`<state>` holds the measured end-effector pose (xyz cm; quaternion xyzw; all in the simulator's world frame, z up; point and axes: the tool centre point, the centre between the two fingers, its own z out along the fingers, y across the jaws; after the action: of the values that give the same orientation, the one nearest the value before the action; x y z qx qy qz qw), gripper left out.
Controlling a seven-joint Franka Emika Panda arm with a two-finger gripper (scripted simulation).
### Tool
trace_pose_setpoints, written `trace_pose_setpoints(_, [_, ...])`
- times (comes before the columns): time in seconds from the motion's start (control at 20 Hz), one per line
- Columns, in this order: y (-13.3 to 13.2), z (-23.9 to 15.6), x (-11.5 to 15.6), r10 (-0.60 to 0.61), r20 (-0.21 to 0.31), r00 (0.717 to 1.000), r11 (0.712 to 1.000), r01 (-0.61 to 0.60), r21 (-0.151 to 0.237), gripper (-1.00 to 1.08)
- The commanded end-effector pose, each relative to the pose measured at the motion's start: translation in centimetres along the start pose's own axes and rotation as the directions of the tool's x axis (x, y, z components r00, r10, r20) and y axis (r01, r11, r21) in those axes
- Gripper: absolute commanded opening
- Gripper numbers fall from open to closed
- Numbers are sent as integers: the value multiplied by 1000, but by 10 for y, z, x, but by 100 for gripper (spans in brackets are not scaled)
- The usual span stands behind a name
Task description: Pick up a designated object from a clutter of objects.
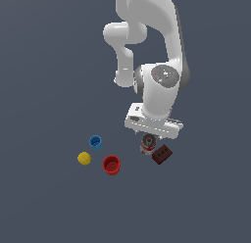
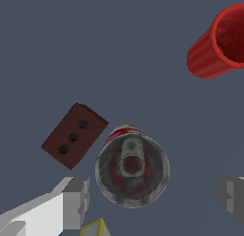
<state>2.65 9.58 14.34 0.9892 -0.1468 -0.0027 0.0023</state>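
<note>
Pre-grasp hover over the can, nothing gripped yet.

The end effector (image 2: 155, 197) is seen spread wide, with the red-and-white can (image 2: 132, 166) standing upright on the desk (image 1: 44, 90) between the fingers (image 2: 76, 201), untouched as far as can be told. A straight descent and a squeeze look like what's needed next. Room is tight on one side: the dark brown box (image 2: 74, 134) sits just beside the can, and a yellow-edged carton corner (image 2: 96, 228) is near one finger. The red cup (image 1: 112, 164), blue cup (image 1: 95, 141) and yellow ball (image 1: 84, 158) are well apart.
</note>
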Motion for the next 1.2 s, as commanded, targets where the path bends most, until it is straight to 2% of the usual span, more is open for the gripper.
trace_pose_setpoints(0.0, [-6,8,-2,19,-3,1000,1000,-19,3,100])
trace_pose_setpoints(0.55, [-10,20,-4,30,-3,1000,1000,-30,5,100])
trace_pose_setpoints(1.15, [-11,65,-4,34,-5,999,999,-34,5,100])
